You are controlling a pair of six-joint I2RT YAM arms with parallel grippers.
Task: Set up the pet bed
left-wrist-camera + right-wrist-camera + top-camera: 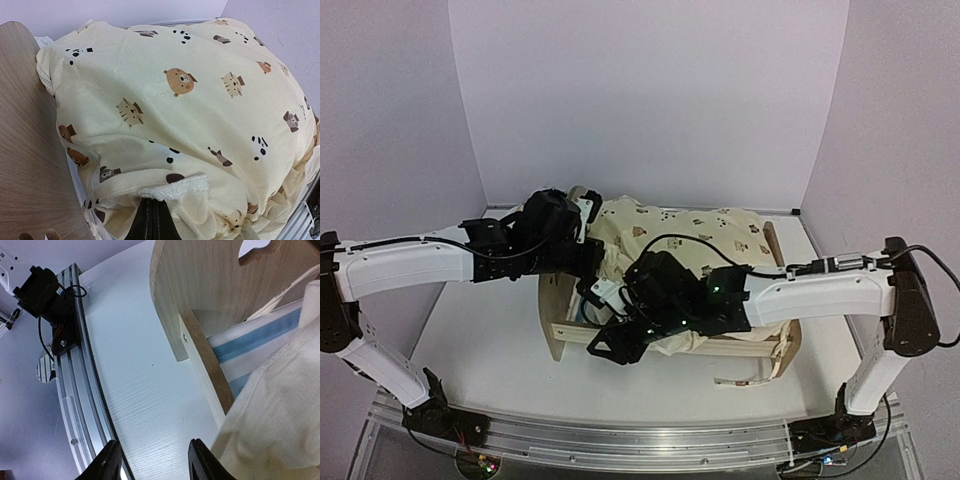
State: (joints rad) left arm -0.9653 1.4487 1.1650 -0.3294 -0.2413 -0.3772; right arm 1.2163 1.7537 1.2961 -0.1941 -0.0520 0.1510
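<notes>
L gripper [155, 215] is sitting w/ jaws together, apparently nipping the fluffy hem of the quilt [175, 120]; its tips are hiding under the fabric. R gripper [154, 462] is hanging w/ fingers apart and nothing btwn them, well above the table [140, 380], the quilt just beside one finger. The pet bed [563, 338] is standing mid-table w/ the quilt heaped on it and spilling over the near rail. Its striped base [260, 335] is peeking out underneath.

Step in hand, I'm guessing: spreading that quilt flat. Doing it well means drawing the hem toward the end board [22, 130] low & slow, w/ the R side taking the opposite edge so the frame isn't sliding.

Counting: 1 bed, 2 end boards, 1 quilt, 2 arms.
</notes>
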